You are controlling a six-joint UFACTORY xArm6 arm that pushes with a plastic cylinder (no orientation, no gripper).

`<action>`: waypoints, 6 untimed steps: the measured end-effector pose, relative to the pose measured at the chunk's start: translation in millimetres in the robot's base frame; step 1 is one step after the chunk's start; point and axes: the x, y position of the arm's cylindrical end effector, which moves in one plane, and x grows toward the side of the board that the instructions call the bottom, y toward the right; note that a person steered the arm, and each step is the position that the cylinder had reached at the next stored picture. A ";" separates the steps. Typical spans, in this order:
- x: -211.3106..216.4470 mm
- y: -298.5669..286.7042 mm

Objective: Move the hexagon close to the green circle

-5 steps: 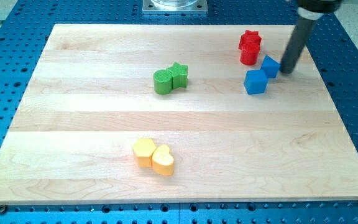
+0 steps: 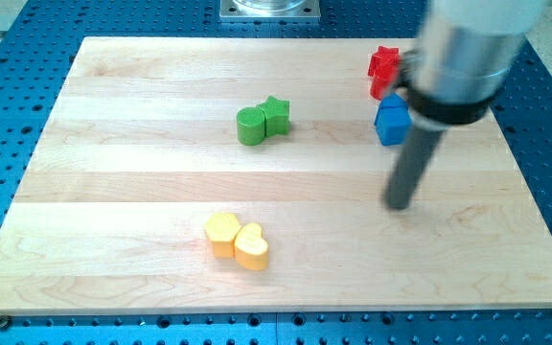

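Pale grey cylindrical arm housing [image 2: 472, 38], black collar, straight dark rod down to my tip [image 2: 400, 204].

Bright, even overhead light covers the wooden board [image 2: 257, 192], with mild glare on its pale planks. The arm's grey body [image 2: 468, 53] above my tip [image 2: 399, 205] is smeared by motion blur. Only 1 faint shadow pools beside my tip; the blocks stay sharp.
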 end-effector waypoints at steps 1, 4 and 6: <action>37.5 -31.1; 61.9 -61.5; 78.5 -169.3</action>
